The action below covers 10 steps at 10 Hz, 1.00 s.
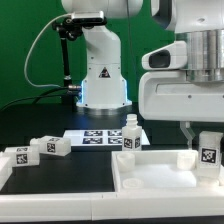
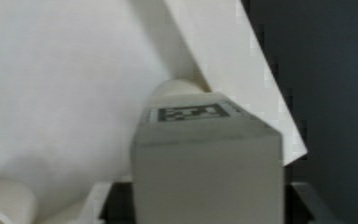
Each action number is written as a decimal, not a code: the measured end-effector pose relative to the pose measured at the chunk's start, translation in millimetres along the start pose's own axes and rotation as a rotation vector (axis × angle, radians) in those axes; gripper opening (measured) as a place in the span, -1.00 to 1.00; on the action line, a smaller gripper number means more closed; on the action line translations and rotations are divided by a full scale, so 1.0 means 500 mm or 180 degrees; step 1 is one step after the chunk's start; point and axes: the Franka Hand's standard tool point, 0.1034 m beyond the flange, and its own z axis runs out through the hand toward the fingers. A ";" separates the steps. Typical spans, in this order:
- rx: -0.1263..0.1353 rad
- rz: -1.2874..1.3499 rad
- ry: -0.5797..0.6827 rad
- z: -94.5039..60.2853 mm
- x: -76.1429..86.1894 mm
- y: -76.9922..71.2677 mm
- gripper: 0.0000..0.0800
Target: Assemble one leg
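- The fingers (image 2: 110,205) are clenched on the leg (image 1: 208,152). In the wrist view a dark finger shows on each side of its grey body, with no gap visible between them and the leg.
- The leg hangs straight below the fingers with its long axis upright. One tagged face is turned toward the exterior camera, and the wrist view looks down its length onto the tagged end.
- It is at the exterior view's right, over the near right corner of the square top (image 1: 150,180), which lies on the table (image 1: 60,190) with its raised rim up.
- I cannot tell whether the leg's lower end already touches the top, because the rim hides it.
- The next move probably depends on lining up that upright axis with the corner mounting spot and then going straight down. The leg itself blocks the spot in the wrist view.
- Of the spare legs, one stands upright (image 1: 128,135) just behind the top's far rim, beside the marker board (image 1: 98,138).
- The two others (image 1: 20,158) (image 1: 50,147) lie well apart from the fingers at the exterior view's left.
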 end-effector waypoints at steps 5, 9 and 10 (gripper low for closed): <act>0.0215 0.2304 -0.0171 0.002 0.002 0.015 -0.28; 0.0186 0.1452 -0.0163 0.006 -0.010 0.012 0.49; 0.0150 0.0639 -0.0152 0.002 -0.016 0.007 0.60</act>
